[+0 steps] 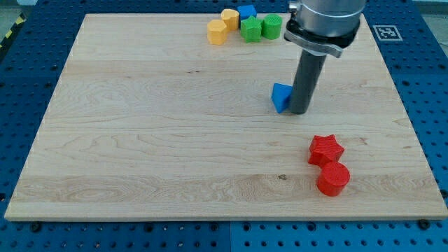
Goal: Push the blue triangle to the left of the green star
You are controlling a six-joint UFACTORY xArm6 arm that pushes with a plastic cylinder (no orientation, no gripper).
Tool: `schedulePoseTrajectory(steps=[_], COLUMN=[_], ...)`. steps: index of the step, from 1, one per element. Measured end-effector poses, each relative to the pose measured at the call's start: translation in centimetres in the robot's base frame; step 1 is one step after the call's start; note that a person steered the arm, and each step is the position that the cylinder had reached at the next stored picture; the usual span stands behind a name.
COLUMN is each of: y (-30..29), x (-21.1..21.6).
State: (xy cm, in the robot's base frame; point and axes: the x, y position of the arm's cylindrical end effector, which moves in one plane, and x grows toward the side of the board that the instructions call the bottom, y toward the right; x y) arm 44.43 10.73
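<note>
Pushing with my tip, no fingers here, touching the blue triangle's right side mid-worktop, well below the green star; probably light, rigid, sliding easily.

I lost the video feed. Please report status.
My tip touching blue triangle, on its right. Green star far up at top edge. Nothing between them.

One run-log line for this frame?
my tip touching blue triangle's right side | green star in top cluster | triangle not yet beside star
</note>
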Motion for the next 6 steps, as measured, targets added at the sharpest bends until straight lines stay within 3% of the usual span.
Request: schedulePoseTrajectory(steps=[2, 4, 6], y=[-6.7, -13.4, -13.0], x=[-4.5, -2.8, -5.7])
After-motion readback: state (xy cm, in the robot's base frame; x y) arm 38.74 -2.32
